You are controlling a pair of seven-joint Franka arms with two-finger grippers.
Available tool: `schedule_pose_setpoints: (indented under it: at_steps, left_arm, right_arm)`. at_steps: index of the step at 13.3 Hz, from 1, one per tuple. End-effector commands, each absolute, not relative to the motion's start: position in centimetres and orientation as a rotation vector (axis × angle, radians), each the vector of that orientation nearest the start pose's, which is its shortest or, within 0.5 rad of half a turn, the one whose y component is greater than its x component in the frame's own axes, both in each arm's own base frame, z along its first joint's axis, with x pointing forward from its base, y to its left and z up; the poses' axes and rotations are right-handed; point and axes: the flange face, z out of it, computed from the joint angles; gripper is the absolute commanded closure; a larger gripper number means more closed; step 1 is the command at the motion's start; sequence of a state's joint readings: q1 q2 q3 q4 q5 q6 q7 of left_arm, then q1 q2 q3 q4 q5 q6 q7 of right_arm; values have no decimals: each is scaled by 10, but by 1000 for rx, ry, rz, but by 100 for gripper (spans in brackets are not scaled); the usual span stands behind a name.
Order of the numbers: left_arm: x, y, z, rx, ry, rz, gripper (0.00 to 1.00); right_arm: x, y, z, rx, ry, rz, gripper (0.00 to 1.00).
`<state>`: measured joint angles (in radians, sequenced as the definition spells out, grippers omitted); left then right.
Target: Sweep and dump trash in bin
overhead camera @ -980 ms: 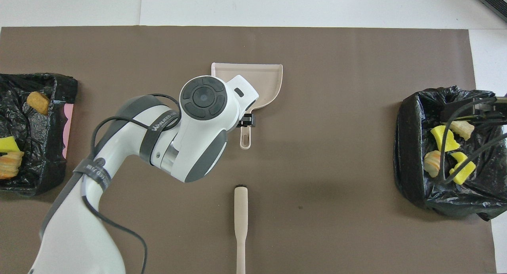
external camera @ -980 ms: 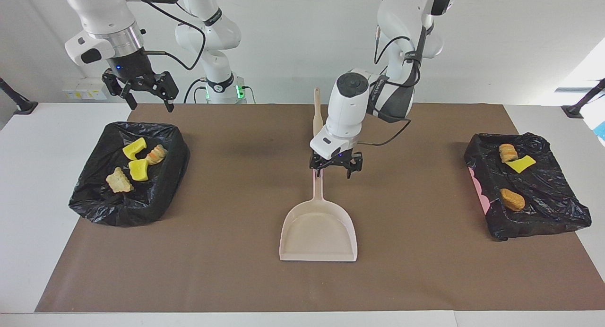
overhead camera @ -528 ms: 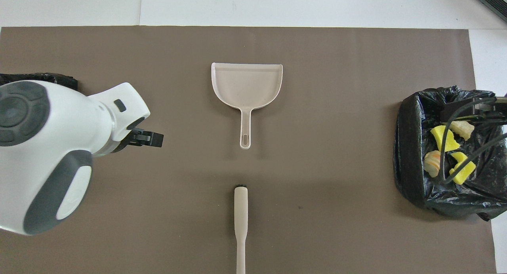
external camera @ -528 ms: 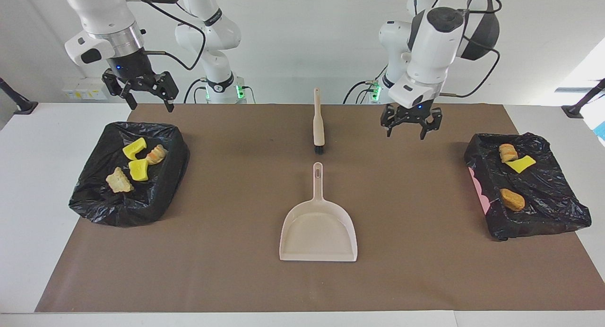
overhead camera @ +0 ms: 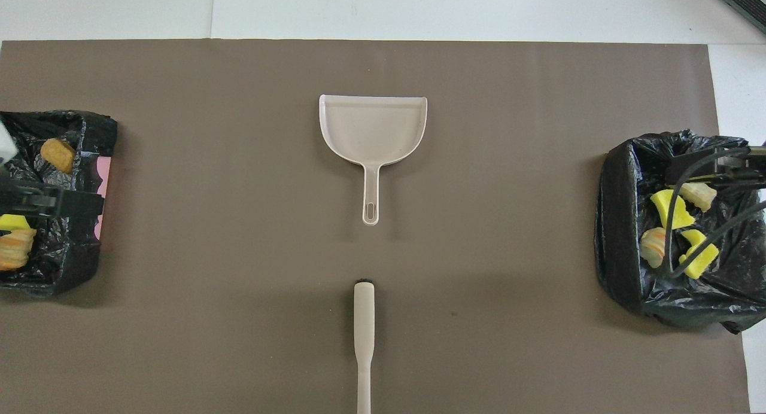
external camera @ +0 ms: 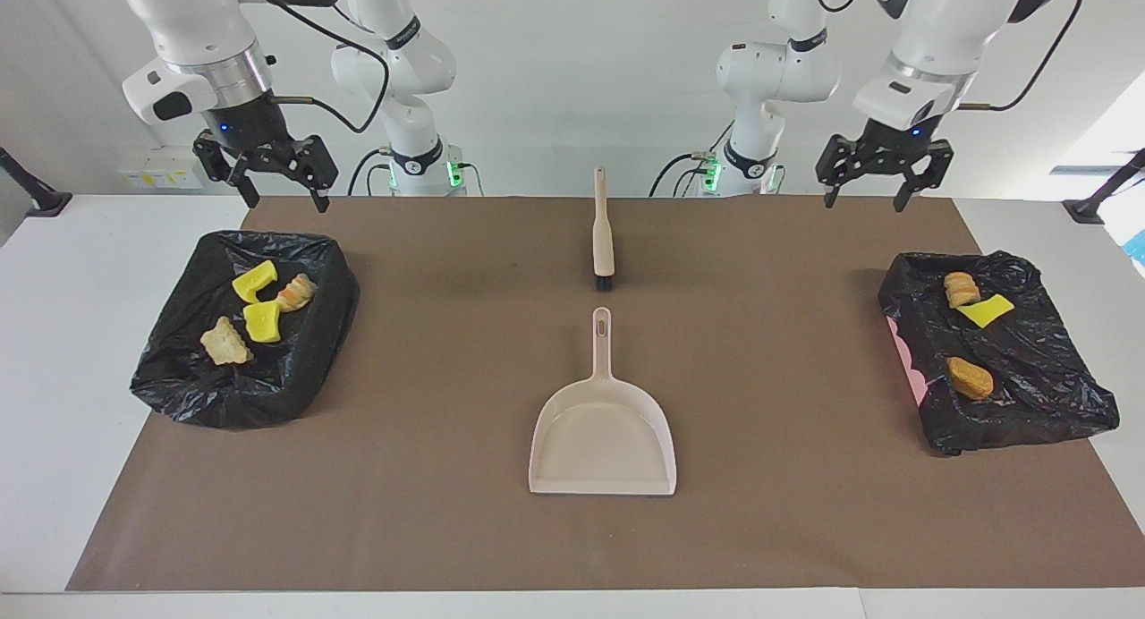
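Trash (external camera: 255,310) all binned already: four chunks in the black-lined bin (external camera: 170,386) at the right arm's end, three in the other bin (external camera: 1055,413) at the left arm's end, none loose on the brown mat (external camera: 429,512). Dustpan (external camera: 602,436) empty mid-mat, brush (external camera: 603,234) nearer the robots. Seemingly done: left gripper (external camera: 880,182) and right gripper (external camera: 268,173) raised, jaws spread, empty.
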<state>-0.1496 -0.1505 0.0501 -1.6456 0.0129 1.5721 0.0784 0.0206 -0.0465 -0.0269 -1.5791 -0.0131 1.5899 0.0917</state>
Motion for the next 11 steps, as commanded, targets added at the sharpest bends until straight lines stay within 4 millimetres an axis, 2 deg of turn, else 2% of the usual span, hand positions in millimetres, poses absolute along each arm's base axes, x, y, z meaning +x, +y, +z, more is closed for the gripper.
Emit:
schedule_pose_setpoints:
  at_steps: [1, 3, 6, 8, 10, 11]
  left_arm:
    - [526, -29, 689, -3140, 390, -37, 0]
    - [535, -22, 696, -3138, 386, -8, 0]
    - [537, -21, 702, -3139, 383, 29, 0]
    - [526, -17, 711, -3140, 376, 4, 0]
    - [511, -14, 702, -3146, 364, 11, 0]
    - [513, -13, 704, -3144, 355, -25, 0]
  right_arm:
    - [535, -6, 648, -3122, 187, -100, 0]
    - [535, -5, 648, -3122, 185, -95, 0]
    - [535, -5, 649, -3122, 182, -97, 0]
    - [533, -6, 656, -3121, 184, -117, 0]
    - [531, -8, 654, -3118, 191, -85, 0]
    - [530, -8, 655, -3118, 191, -73, 0]
